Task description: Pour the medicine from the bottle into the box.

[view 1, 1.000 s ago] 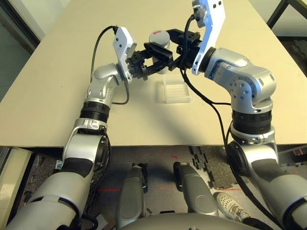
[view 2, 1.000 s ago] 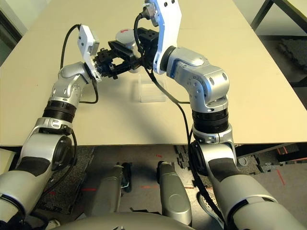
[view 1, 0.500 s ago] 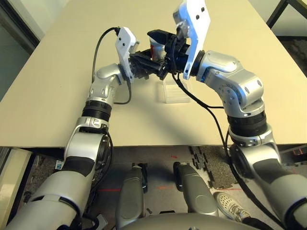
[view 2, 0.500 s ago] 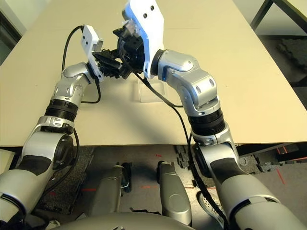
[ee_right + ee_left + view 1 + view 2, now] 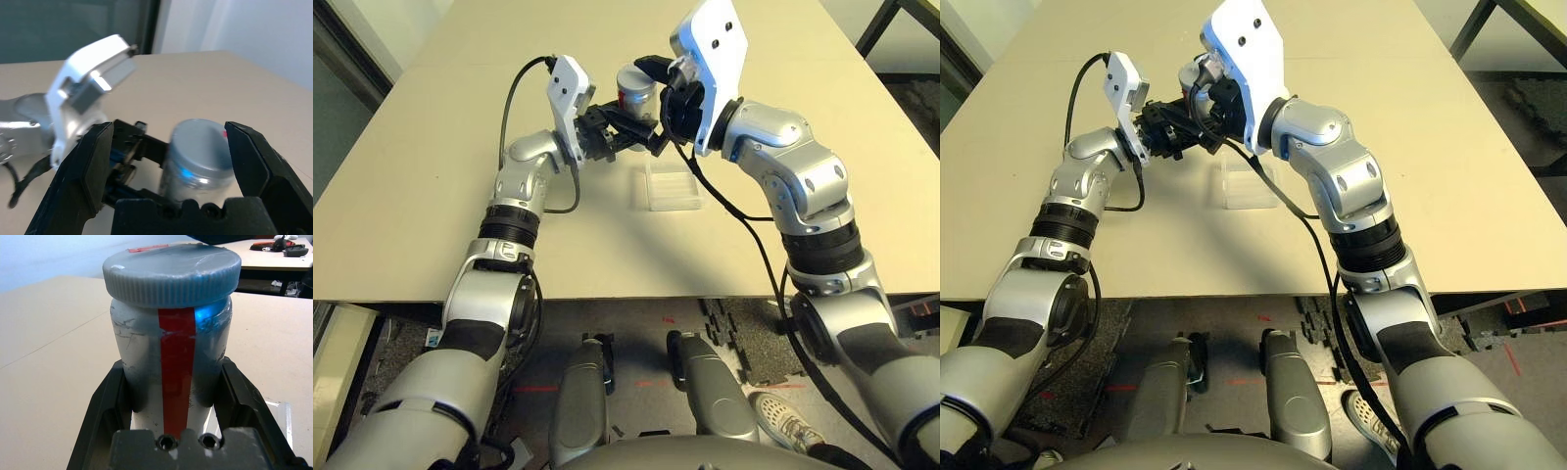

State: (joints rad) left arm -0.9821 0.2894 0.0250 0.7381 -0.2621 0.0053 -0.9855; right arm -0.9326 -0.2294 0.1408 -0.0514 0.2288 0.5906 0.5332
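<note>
The left gripper (image 5: pixel 171 396) is clamped on the lower body of the bottle (image 5: pixel 634 95), holding it upright above the table (image 5: pixel 431 176), over the middle of the table toward its far edge. The bottle's round grey cap (image 5: pixel 172 267) is on (a red stripe runs down the silvery side). The right gripper (image 5: pixel 171 147) hangs just beside the bottle with its fingers (image 5: pixel 93 161) spread wide, one on each side of the cap and apart from it. The clear plastic box (image 5: pixel 672 186) sits on the table just nearer than the two grippers, below the bottle. I cannot make out the medicine.
</note>
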